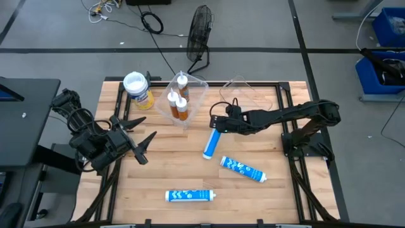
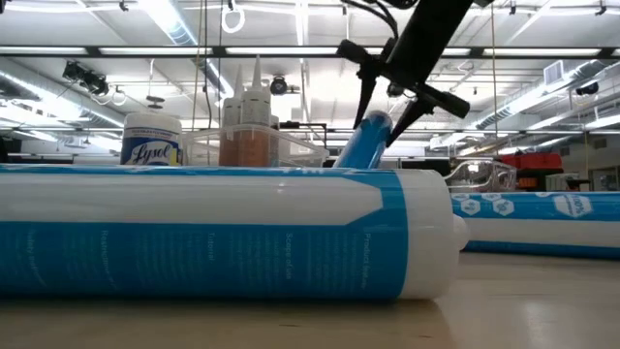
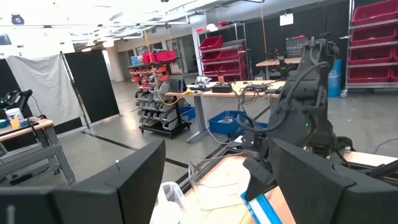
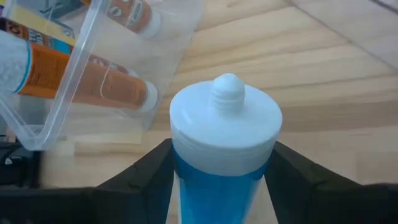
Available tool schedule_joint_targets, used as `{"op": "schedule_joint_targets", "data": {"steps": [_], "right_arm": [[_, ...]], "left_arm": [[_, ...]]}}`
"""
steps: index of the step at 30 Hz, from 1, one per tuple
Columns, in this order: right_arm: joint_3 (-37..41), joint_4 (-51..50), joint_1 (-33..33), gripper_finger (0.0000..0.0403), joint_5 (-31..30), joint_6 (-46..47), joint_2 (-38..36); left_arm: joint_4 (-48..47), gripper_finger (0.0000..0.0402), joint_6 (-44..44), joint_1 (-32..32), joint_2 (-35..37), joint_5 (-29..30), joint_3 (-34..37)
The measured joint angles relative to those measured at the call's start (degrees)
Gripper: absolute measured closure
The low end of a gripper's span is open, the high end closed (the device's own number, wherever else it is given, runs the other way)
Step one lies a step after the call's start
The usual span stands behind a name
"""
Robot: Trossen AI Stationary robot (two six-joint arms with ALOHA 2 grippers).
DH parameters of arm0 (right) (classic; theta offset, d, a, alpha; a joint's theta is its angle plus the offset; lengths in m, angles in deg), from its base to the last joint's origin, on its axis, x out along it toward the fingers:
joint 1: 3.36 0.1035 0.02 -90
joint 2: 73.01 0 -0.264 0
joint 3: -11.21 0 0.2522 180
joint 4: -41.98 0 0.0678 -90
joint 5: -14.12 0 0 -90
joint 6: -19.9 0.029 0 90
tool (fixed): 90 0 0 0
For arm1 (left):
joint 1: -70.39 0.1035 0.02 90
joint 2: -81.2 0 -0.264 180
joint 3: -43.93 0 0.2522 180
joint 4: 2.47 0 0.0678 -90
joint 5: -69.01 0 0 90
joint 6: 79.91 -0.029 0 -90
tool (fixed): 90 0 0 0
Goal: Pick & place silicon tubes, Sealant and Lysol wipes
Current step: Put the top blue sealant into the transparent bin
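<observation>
Near the middle of the high view, the right end effector [image 1: 216, 125] pinches a blue tube [image 1: 211, 144] by its top, likely to lift it into the clear box [image 1: 190, 101], while the left end effector [image 1: 134, 136] waits spread at the left.

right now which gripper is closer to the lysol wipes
Left. The left gripper hangs open just in front of the Lysol wipes; the right gripper is farther off, past the clear bin, closed on a blue tube.
</observation>
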Motion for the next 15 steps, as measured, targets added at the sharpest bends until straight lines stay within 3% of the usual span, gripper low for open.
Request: {"op": "schedule_joint_targets", "data": {"steps": [15], "right_arm": [[-0.03, -0.24, 1.98, 0.0197, -5.23, -5.57, -2.89]], "left_arm": [[0.03, 0.0110, 0.02, 1.66, 0.00, -0.02, 0.01]]}}
